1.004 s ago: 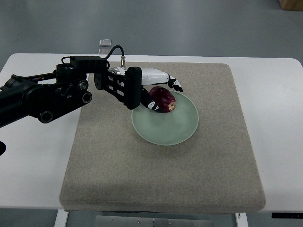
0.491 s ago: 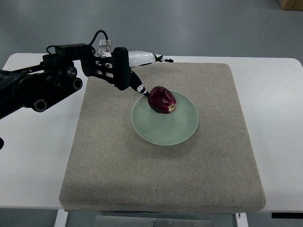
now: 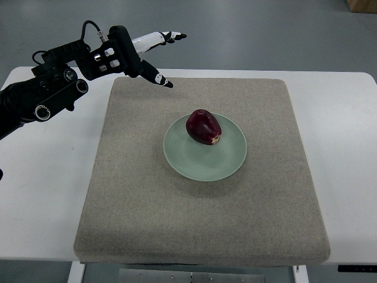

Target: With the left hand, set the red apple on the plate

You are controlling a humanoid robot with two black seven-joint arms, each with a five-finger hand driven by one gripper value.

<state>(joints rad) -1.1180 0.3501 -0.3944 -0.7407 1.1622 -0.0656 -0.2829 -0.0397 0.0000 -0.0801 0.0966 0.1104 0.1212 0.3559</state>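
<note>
- Looking down on the desk (image 3: 35, 177), we find the red apple (image 3: 203, 126) lying on the pale green plate (image 3: 206, 162), toward the plate's far-left part, tipped on its side with a small pale spot showing at its lower right edge.
- The plate sits near the middle of a grey-brown mat (image 3: 200, 224) that covers most of the white desk.
- Our left hand (image 3: 150, 56) is up at the mat's far-left corner, well apart from the apple; its fingers are spread, the white ones pointing out over the floor and one dark-tipped finger reaching down toward the mat, and it holds nothing.
- We see no right hand anywhere in the view.
- We judge the placing done: the fruit rests wholly inside the plate's rim and nothing touches it.
- As for handling, we reckon the apple is firm, smooth-skinned and fairly light, rounded enough to roll if nudged, especially on a glazed dish that offers little friction.
- Should it need taking up again, we would close the fingers around its widest girth from above, thumb opposite the others, rather than pinch near the stem end where the skin curves away.
- The plate looks like ceramic, so we would keep any contact with it gentle and avoid pushing the fruit toward the rim.
</note>
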